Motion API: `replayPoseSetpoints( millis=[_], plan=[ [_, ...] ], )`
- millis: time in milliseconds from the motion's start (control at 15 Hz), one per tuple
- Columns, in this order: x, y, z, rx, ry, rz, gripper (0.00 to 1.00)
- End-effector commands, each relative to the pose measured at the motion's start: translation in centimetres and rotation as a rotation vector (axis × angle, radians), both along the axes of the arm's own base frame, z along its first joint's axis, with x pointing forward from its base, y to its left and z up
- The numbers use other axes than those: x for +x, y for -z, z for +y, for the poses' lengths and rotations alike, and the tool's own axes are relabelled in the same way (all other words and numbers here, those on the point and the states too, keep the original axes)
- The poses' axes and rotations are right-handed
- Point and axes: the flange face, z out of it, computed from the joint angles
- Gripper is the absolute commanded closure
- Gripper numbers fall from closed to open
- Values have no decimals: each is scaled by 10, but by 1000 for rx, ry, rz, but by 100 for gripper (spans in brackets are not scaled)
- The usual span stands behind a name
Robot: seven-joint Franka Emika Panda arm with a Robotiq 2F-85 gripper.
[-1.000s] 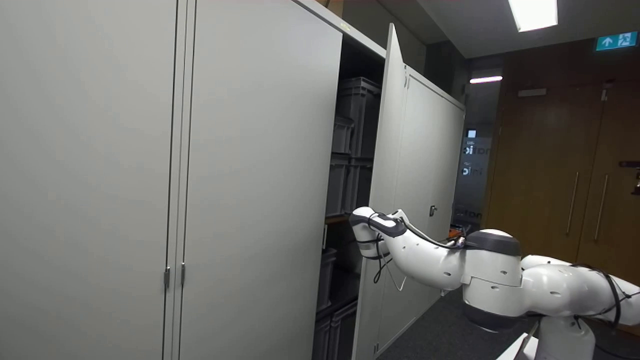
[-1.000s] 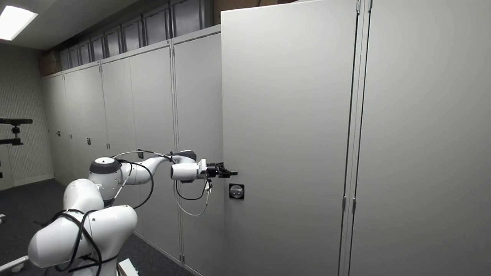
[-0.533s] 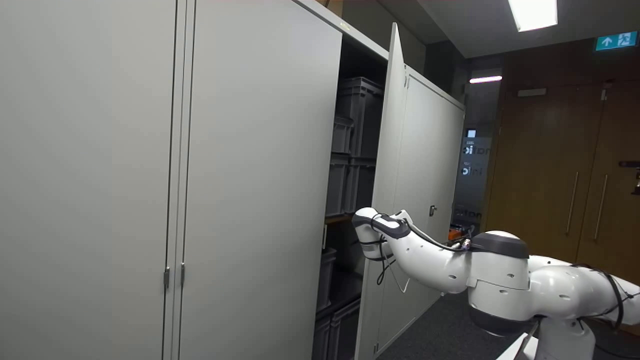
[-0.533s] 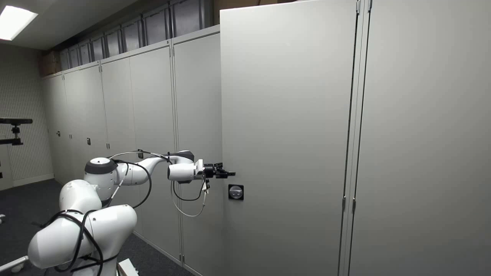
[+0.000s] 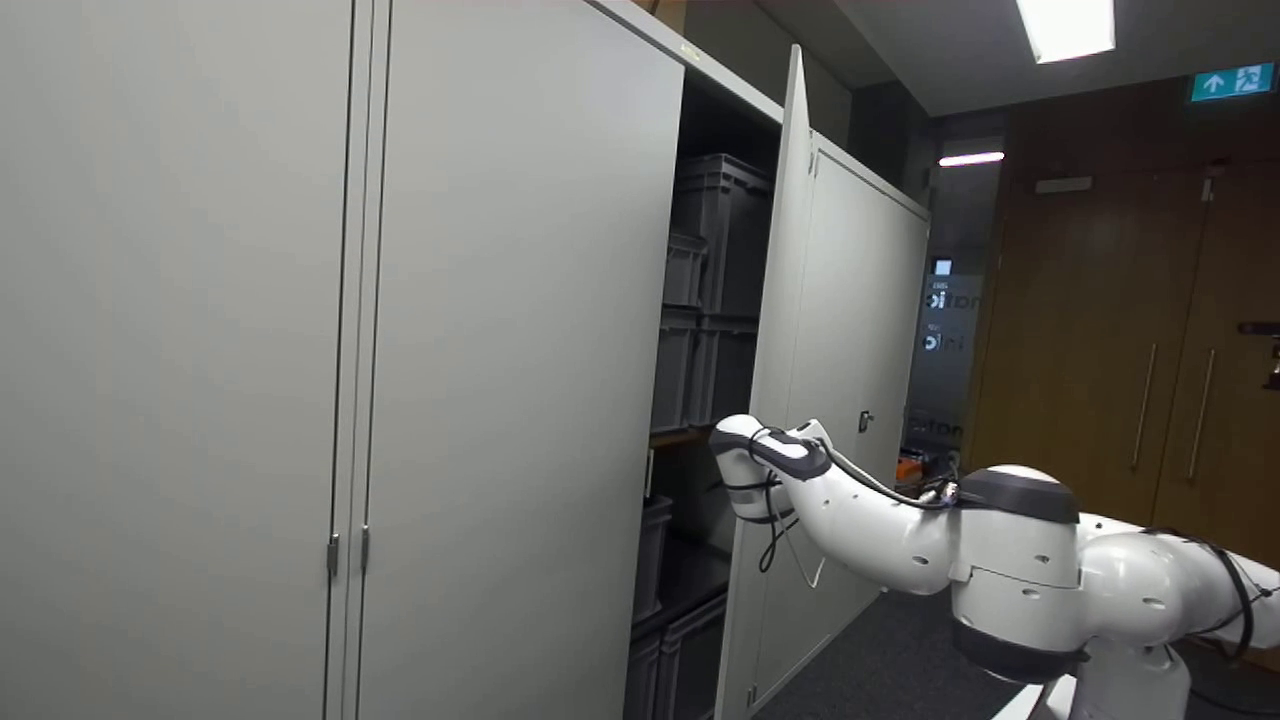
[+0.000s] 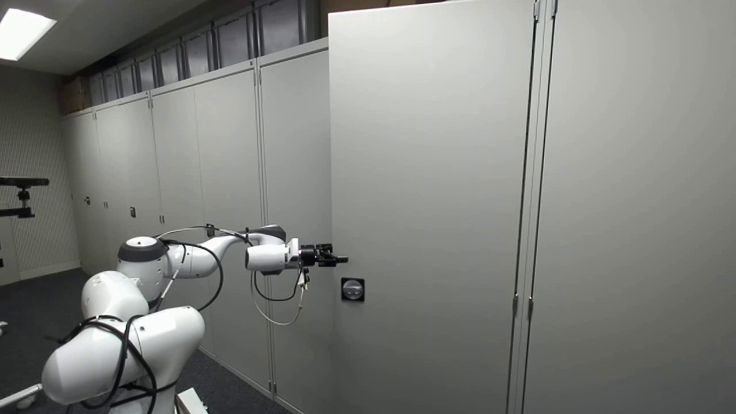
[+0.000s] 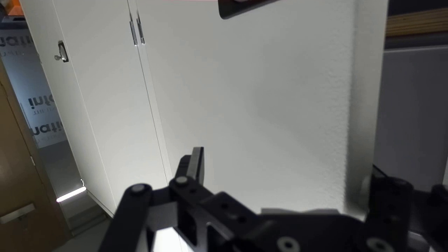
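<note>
My gripper [image 7: 285, 168] has its jaws spread wide, straddling the free edge of the cab. door [image 6: 431, 190], which stands ajar btwn my two fingers [image 7: 198, 164]. One's out in front of the door's outer face w/ a visible gap; the other's round the inner side, right by the edge, tho can't tell if it's touching. The round latch [image 6: 352, 289] on its blk sq. plate sits just below my gripper, same outer face. Past the door edge, inside the cab., are grey bins [image 5: 735, 240], some higher than my gripper, some lower, w/ a wood shelf [image 5: 675, 437] near its level. Alongside my arm [image 6: 152, 333], back from the gripper, runs a row of closed cab. doors [image 6: 227, 144] w/ small latches; grey boxes [image 6: 233, 43] line up on top, well above me. Dark floor [image 6: 34, 305] is well below. Well apart from my gripper: brown dbl doors [image 5: 1090, 300] w/ long handles + a green exit sign [image 5: 1232, 82] high up.
</note>
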Motion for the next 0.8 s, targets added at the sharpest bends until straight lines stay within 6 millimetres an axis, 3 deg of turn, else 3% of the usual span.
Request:
replayPoseSetpoints(
  millis=[0,733],
  plan=[
    [-20,-14,-11,19,29,-32,0],
    [-33,-10,-22,20,56,-20,0]
  ],
)
